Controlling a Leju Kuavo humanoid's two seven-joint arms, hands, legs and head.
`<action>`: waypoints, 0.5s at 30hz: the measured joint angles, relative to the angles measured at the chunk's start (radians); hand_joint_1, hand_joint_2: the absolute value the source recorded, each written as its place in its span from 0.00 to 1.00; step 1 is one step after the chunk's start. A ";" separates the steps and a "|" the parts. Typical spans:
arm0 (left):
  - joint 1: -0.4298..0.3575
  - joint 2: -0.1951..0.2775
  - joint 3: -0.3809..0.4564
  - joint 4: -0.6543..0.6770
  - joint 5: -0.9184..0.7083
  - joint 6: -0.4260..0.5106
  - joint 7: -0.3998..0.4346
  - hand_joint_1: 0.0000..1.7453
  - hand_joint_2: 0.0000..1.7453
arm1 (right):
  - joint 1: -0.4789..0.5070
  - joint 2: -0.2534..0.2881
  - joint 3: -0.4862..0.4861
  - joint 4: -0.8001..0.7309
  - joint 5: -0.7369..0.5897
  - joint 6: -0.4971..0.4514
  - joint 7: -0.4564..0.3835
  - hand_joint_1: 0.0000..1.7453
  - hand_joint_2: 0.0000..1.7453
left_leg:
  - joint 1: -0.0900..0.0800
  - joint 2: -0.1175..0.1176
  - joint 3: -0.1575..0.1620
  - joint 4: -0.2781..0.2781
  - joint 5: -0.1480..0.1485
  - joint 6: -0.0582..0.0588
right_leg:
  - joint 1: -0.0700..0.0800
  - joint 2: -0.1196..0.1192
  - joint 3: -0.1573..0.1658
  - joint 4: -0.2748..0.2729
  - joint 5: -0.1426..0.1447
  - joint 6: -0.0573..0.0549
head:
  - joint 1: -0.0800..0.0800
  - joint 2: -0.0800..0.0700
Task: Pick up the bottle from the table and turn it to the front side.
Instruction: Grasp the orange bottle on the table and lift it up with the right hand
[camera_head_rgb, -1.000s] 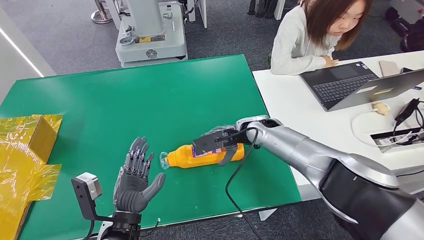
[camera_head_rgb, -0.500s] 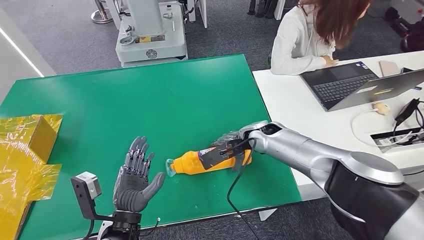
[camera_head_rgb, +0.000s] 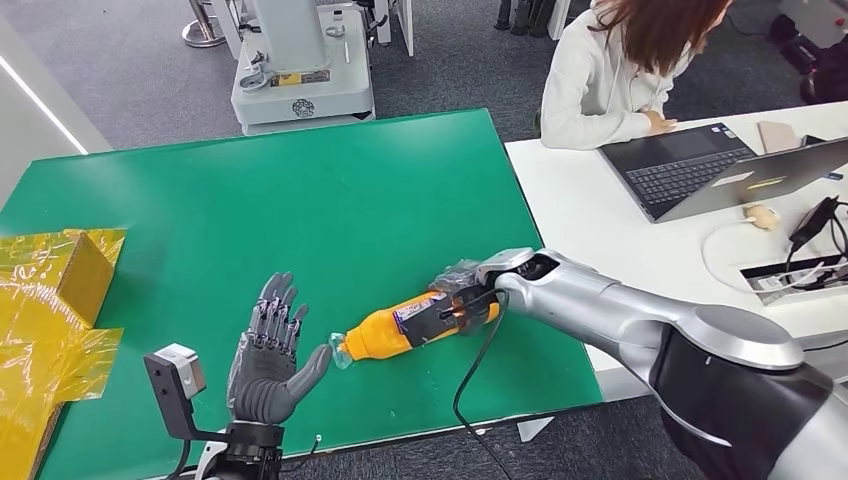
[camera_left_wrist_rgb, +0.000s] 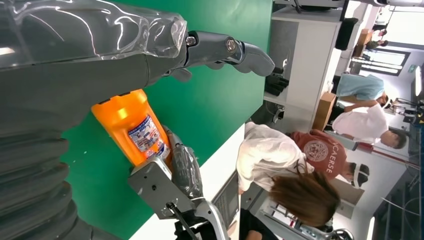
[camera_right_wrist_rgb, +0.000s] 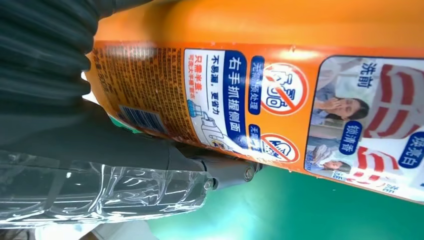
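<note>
The orange bottle (camera_head_rgb: 410, 326) sits toward the 5 o'clock part of the green counter (camera_head_rgb: 300, 200), its clear cap end tipped down toward 8 o'clock and its base raised. The right hand (camera_head_rgb: 462, 300) is clamped round the lower body of the bottle, fingers wrapped across the label, likely because that wide part gives the firmest hold for lifting and rotating. The left hand (camera_head_rgb: 270, 350) stands at 7 o'clock with palm facing forward and fingers spread, holding nothing, just beside the cap; it looks placed to steady or receive the bottle during the turn. In the right wrist view the label carries a barcode, dense small print, red prohibition circles and Chinese text, including 右手抓握面 and 洗前, so the side showing is probably the back. At 2 o'clock a person (camera_head_rgb: 625, 70) sits at a white desk with a laptop (camera_head_rgb: 690, 165)
</note>
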 joint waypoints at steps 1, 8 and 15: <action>0.000 -0.001 0.000 0.001 -0.001 0.000 0.000 0.00 1.00 | 0.000 -0.001 0.002 0.000 0.003 -0.005 0.000 1.00 1.00 | 0.000 0.000 0.000 0.000 0.000 0.000 | 0.000 0.000 0.000 0.000 0.000 0.000 | 0.000 0.000; 0.000 -0.003 0.000 0.001 -0.015 -0.003 0.006 0.00 1.00 | 0.018 -0.004 0.000 0.000 0.002 -0.058 -0.004 1.00 1.00 | 0.000 0.000 0.001 0.000 0.000 0.000 | 0.000 0.000 0.000 0.000 0.000 0.000 | 0.000 0.000; 0.018 -0.003 0.000 -0.002 -0.045 0.016 0.007 0.00 1.00 | 0.098 -0.005 -0.118 -0.005 -0.302 -0.039 -0.070 1.00 1.00 | 0.000 0.001 0.002 0.000 0.000 0.000 | 0.000 0.001 0.002 0.000 0.000 0.000 | 0.000 0.000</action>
